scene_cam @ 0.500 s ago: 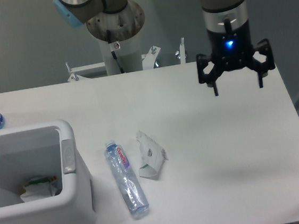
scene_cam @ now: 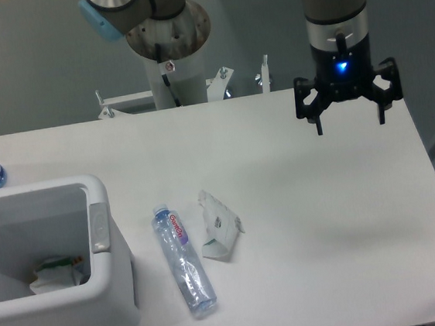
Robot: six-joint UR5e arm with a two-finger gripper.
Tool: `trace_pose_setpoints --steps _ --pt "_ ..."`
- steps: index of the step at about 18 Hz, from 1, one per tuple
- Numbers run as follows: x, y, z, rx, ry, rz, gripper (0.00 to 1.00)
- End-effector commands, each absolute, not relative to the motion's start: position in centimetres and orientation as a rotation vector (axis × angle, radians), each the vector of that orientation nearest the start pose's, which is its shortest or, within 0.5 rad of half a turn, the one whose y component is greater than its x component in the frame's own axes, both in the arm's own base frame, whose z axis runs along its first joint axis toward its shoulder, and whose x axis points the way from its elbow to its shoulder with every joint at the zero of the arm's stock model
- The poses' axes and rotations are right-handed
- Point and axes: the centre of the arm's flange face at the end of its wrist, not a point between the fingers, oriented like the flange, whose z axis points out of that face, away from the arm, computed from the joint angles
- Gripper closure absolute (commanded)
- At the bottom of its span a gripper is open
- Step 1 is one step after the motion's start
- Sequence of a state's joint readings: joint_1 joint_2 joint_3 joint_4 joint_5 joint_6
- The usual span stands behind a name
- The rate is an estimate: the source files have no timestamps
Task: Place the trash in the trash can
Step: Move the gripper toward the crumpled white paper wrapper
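The claw (scene_cam: 350, 124) hangs with fingers apart, empty, well away from the bin (scene_cam: 107, 299). Just beside the bin lie the bottle (scene_cam: 185, 261) and paper packet (scene_cam: 219, 227); reaching comes next.

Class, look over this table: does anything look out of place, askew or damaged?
Yes. A crumpled white paper packet and a clear plastic bottle on its side lie loose on the table, beside the trash can, not in it.
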State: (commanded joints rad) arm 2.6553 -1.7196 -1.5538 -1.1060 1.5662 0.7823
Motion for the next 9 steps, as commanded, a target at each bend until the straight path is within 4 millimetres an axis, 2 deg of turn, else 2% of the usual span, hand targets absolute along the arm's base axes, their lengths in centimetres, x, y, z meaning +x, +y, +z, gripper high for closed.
trace_pose_setpoints --steps 2,6,9 --pt "-44.2 39.2 45.5 -2.900 -0.421 0.353 0.00" --pt "-42.0 41.8 41.6 -2.904 -0.479 0.292 0.00" --pt "-39.8 43.4 38.6 -2.939 -0.443 0.231 0.00"
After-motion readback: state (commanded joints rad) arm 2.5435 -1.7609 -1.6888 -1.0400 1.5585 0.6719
